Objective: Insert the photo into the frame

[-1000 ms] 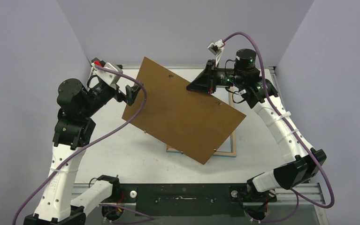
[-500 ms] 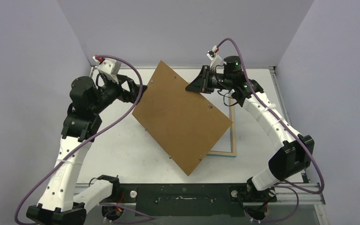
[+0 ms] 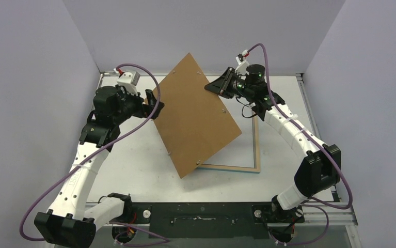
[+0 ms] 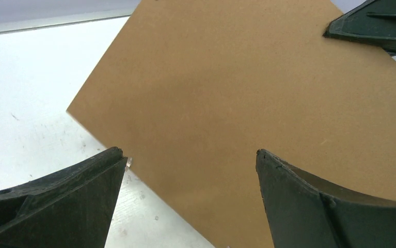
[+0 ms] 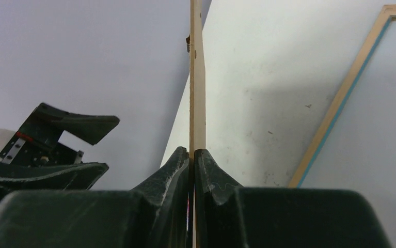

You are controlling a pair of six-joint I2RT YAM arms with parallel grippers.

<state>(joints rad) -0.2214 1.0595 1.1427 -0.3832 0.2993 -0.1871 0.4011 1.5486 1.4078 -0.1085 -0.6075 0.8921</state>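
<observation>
Lying flat on one white table (image 3: 133, 170), between lilac walls (image 3: 195, 31), one frame (image 3: 237, 168) sits lower right of centre — one brown backing board (image 3: 195, 119) tilted above it. Two grippers: right gripper (image 5: 193, 152) clamped on the board's upper edge, left gripper (image 4: 188, 154) wide open, holding nothing.

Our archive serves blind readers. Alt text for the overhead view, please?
The right claw pinches a brown backing board by one edge, holding it tilted above the white table. The left claw hovers open at the board's left edge; the frame lies flat beneath, partly hidden.
</observation>
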